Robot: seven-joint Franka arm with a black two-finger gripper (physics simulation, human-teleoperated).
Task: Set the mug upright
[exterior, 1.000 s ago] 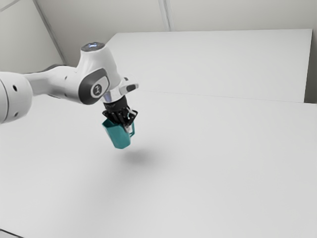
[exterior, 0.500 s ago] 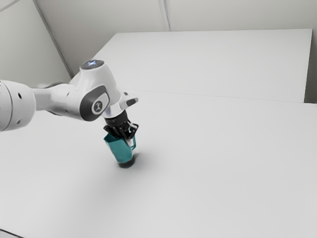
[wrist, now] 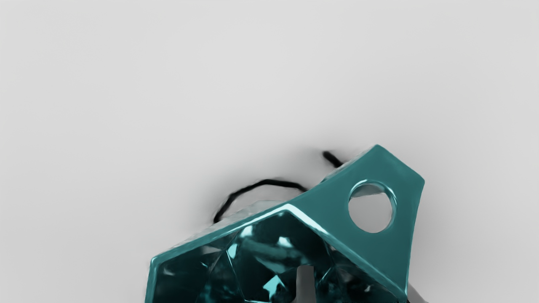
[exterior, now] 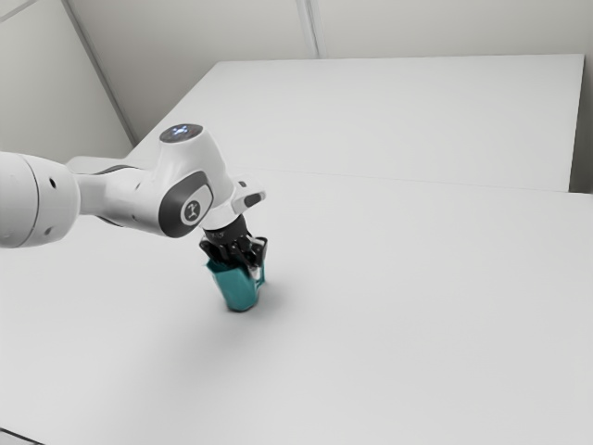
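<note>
Gripper [exterior: 250, 266] (nearest the arm): part-closed, w/ mug [exterior: 237, 289] pinched by its side, one finger [wrist: 305, 286] inside, the other outside nr. handle [wrist: 377, 166]; prob. held thus to keep the base free for setting down. Mug: below the hand, mouth up twd. it, handle on the exterior view's right; body tilted, i.e. not fully upright. Base at or just above table [exterior: 398, 334], contact unclear.

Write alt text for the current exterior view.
A black gripper holds a slightly tilted teal mug by its upper end, at or just above a pale table; the white robot arm reaches in from the exterior view's left.
</note>
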